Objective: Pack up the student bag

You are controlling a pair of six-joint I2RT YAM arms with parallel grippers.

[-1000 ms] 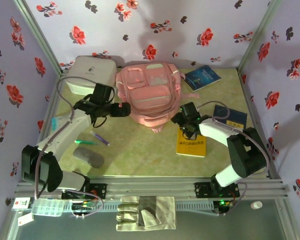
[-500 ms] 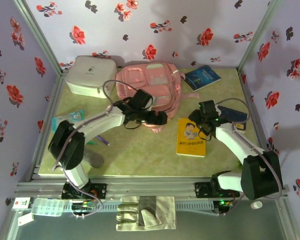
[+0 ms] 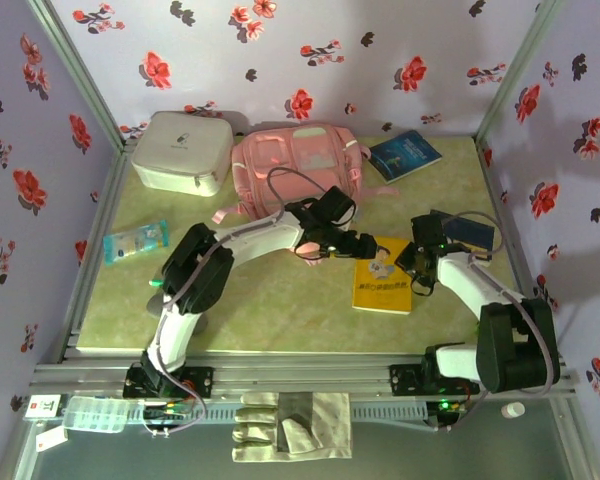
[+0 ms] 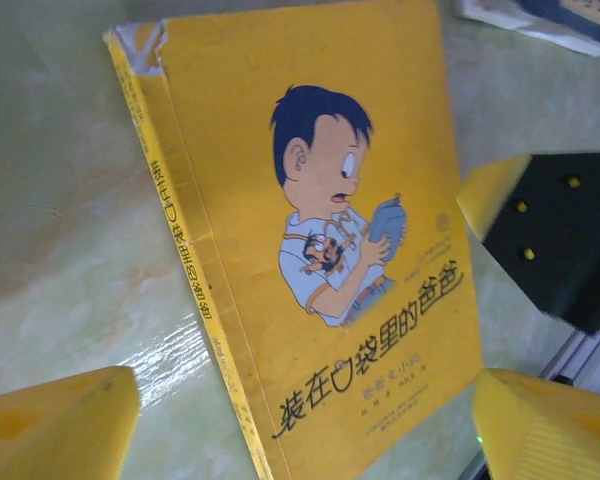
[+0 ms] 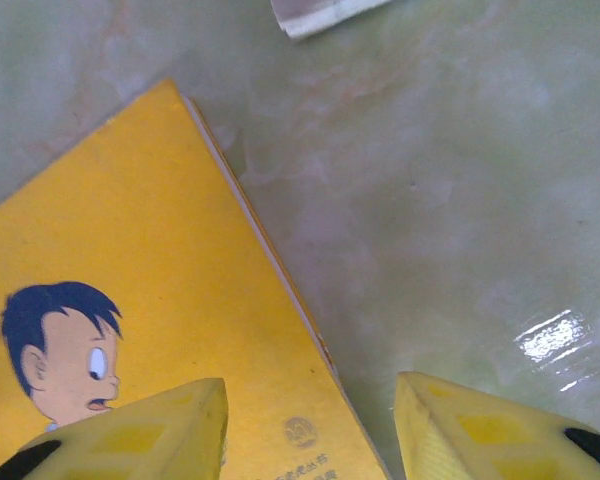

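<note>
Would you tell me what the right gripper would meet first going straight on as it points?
Probably the yellow book: its edge lies between the open jaws of the right gripper, with cover on one side and bare table on the other. Depth is unclear.

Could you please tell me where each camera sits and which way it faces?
Top external: above and behind the arms, looking down on the table; both arms and bases show, left gripper and right gripper at the yellow book.
Left wrist: on the left arm, facing down at the book's cover; own yellow jaws in bottom corners.
Right wrist: on the right arm, facing down at the book's corner and table; own jaws along the bottom.
Shared: all three show the yellow book.
</note>
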